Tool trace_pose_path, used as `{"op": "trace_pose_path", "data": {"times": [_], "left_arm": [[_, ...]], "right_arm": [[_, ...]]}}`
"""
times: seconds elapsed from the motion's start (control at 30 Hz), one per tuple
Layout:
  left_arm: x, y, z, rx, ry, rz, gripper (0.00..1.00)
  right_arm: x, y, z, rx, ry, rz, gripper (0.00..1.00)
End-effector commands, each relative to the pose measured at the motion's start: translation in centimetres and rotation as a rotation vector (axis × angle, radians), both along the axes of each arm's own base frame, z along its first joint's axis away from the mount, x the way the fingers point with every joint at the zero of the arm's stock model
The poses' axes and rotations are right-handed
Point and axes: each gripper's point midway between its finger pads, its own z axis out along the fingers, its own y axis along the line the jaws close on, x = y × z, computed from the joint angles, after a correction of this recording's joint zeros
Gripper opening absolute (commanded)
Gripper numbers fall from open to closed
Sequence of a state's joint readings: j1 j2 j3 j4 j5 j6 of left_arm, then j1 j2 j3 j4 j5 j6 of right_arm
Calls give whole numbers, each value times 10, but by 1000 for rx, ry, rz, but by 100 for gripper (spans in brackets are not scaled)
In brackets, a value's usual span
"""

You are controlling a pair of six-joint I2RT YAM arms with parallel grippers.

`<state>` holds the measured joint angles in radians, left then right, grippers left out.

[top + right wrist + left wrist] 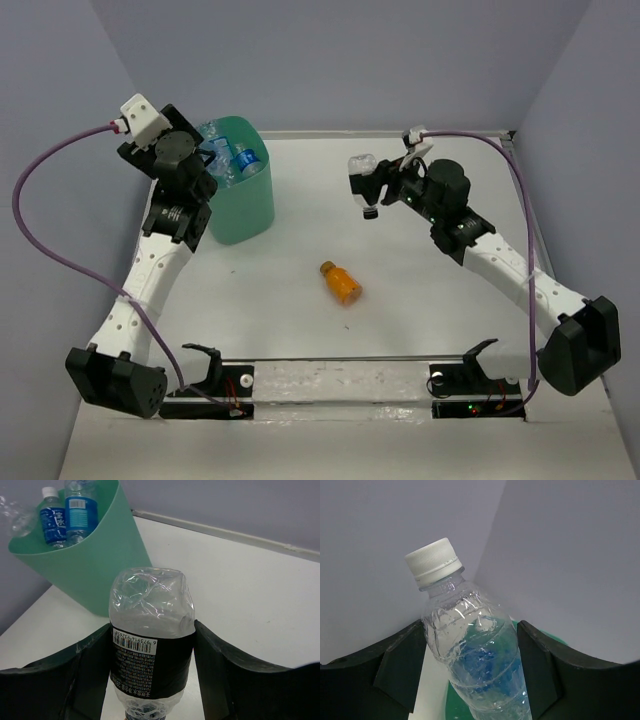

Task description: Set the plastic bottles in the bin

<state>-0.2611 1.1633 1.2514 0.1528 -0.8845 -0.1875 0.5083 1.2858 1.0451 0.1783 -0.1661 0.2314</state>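
Observation:
The mint-green bin (243, 205) stands at the table's far left and holds several blue-labelled plastic bottles (240, 160). My left gripper (208, 150) is at the bin's left rim, shut on a clear bottle (465, 640) with a white cap (432, 559); green bin (452, 700) shows below it. My right gripper (368, 190) hovers right of the bin, shut on a clear bottle with a black label (150, 665), base pointing away. From there the bin (95, 575) lies ahead to the left, with bottles (80, 507) inside. An orange bottle (341, 283) lies on its side mid-table.
Grey walls close in the white table on the left, back and right. A strip with two black brackets (330, 382) runs along the near edge between the arm bases. A purple cable (40, 230) loops off the left arm, another (525, 230) along the right arm.

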Motion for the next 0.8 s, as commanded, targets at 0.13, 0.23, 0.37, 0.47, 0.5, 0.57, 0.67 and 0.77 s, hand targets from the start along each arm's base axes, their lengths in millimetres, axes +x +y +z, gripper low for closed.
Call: {"op": "trace_pose_path", "data": {"times": [0.13,0.23,0.37,0.47,0.5,0.57,0.67,0.77], "left_arm": [[19,14,-41,219,223,140,66],[33,2,-64,271,282,113,66],[42,-21,-79,323,329,87,72],[42,-29,-85,327,331,71,85],[40,-29,-89,309,320,68,99],[32,-27,-74,279,271,64,99],[22,-31,-37,195,172,4,99],[7,-37,4,119,79,-89,99]], "right_arm": [[-10,26,26,83,-69,89,45],[-13,43,35,97,-84,126,45],[-10,68,62,133,-153,164,45],[-8,83,103,218,-220,198,45],[-4,95,100,236,-200,215,45],[1,102,115,280,-231,231,45],[9,125,130,330,-246,265,45],[17,148,139,359,-264,293,45]]}}
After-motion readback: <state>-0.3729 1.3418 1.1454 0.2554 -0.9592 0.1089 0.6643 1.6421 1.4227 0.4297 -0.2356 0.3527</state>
